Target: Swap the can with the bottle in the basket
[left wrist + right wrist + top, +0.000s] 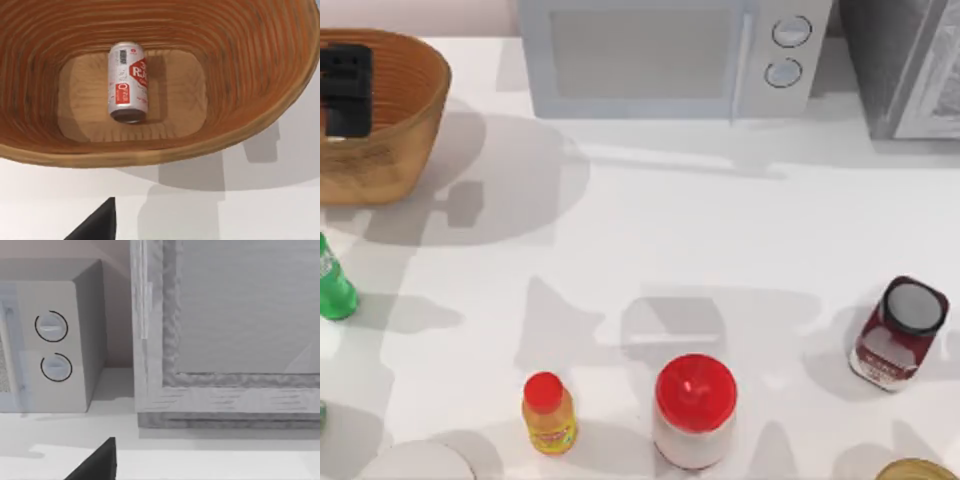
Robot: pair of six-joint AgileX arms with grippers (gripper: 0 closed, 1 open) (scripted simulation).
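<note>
- Already, the can (128,82) lay on its side on the floor of the basket (260,100), seen at the upper middle of the left wrist view, with nothing gripping it.
- The basket (405,120) sat at the upper left of the top view, on the worktop (720,250).
- The bottle (332,285) stood upright on the worktop at the left edge of the top view, below the basket and apart from it.
- Judged from that layout, the swap looked essentially complete: can inside, bottle outside. Only a retreat of the arm seemed left.
- The left end effector (345,88) hung over the basket at the upper left of the top view; whether it was released or clenched I could not tell.
- The right arm was parked facing the microwave (50,340); its end effector's state could not be told either.
- Elsewhere, a yellow bottle (549,414), a red-lidded jar (694,412) and a dark red jar (898,333) stood along the lower part of the top view, untouched.
</note>
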